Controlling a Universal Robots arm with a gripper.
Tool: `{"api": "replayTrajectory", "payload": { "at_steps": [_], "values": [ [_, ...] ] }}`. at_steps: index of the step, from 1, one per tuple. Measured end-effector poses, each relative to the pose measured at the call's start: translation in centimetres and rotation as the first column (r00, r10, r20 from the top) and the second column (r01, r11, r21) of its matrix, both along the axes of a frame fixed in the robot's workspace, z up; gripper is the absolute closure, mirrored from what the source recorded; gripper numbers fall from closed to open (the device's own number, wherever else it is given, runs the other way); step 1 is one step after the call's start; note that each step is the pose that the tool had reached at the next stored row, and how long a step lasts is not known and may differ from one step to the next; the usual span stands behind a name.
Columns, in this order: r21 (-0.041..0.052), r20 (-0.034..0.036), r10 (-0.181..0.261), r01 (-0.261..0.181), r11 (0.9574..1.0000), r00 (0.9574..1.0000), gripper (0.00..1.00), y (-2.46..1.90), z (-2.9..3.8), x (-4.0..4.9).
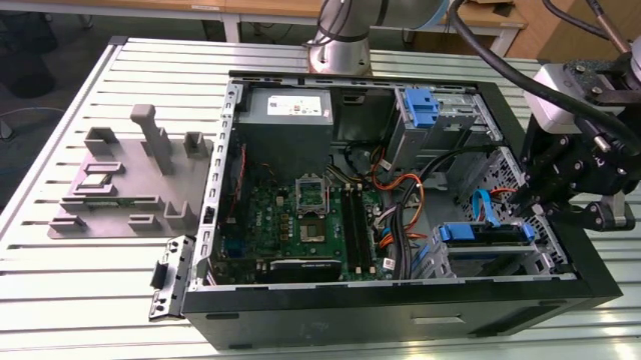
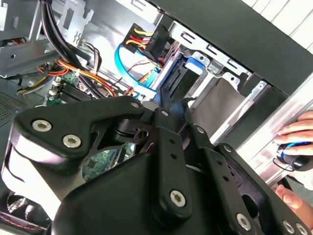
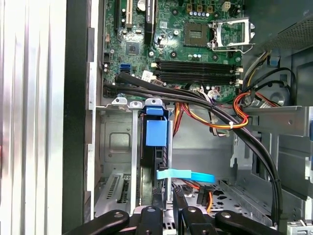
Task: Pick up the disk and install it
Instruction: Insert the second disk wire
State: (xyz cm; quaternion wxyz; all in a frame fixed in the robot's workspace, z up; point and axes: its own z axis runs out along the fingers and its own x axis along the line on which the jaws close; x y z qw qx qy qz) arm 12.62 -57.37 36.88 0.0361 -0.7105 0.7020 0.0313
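Note:
The disk [image 1: 486, 232] sits in the drive cage at the front corner of the open computer case, on the exterior view's right, its blue bracket across the top. My gripper [image 1: 529, 206] hangs over that end of the cage. In the first wrist view the disk [image 3: 156, 132] stands edge-on in its slot, with my gripper [image 3: 167, 203] at its near end. In the second wrist view the gripper [image 2: 174, 102] is near the dark edge of the disk [image 2: 177, 81].
A grey power-supply box [image 1: 285, 109] and a second blue bracket [image 1: 421, 105] fill the case's far side. Orange and black cables [image 3: 220, 117] and a light blue cable [image 3: 186, 175] cross beside the cage. A grey fixture [image 1: 130, 180] lies on the table. A hand [image 2: 293, 142] holds a mouse outside.

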Motion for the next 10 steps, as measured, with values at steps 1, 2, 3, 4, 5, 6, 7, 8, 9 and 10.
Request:
{"api": "replayTrajectory", "payload": {
  "at_steps": [1, 2, 3, 4, 5, 6, 7, 8, 9, 10],
  "values": [
    [-0.0001, 0.0, 0.0, 0.0, 1.0, 1.0, 0.76, 0.0, 0.15, 0.0],
    [0.0, 0.0, 0.0, 0.0, 1.0, 1.0, 0.76, 0.0, 0.28, 0.0],
    [0.0, 0.0, 0.0, 0.0, 1.0, 1.0, 0.76, 0.0, 0.43, 0.0],
    [0.0, 0.0, 0.0, 0.0, 1.0, 1.0, 0.76, 0.0, 0.6, 0.0],
    [0.0, -0.0001, 0.0, 0.0, 1.0, 1.0, 0.76, 0.0, 0.75, 0.0],
    [-0.0001, -0.0001, 0.0, 0.0, 1.0, 1.0, 0.76, 0.0, 0.87, 0.0],
    [0.0, 0.0, 0.0, 0.0, 1.0, 1.0, 0.76, -0.01, 0.95, 0.0],
    [0.0002, 0.0, 0.0, 0.0, 1.0, 1.0, 0.76, -0.01, 0.99, 0.0],
    [0.0002, 0.0001, 0.0, 0.0, 1.0, 1.0, 0.76, 0.0, 1.02, 0.0],
    [0.0002, 0.0, 0.0, 0.0, 1.0, 1.0, 0.76, 0.01, 1.03, 0.0]
  ]
}}
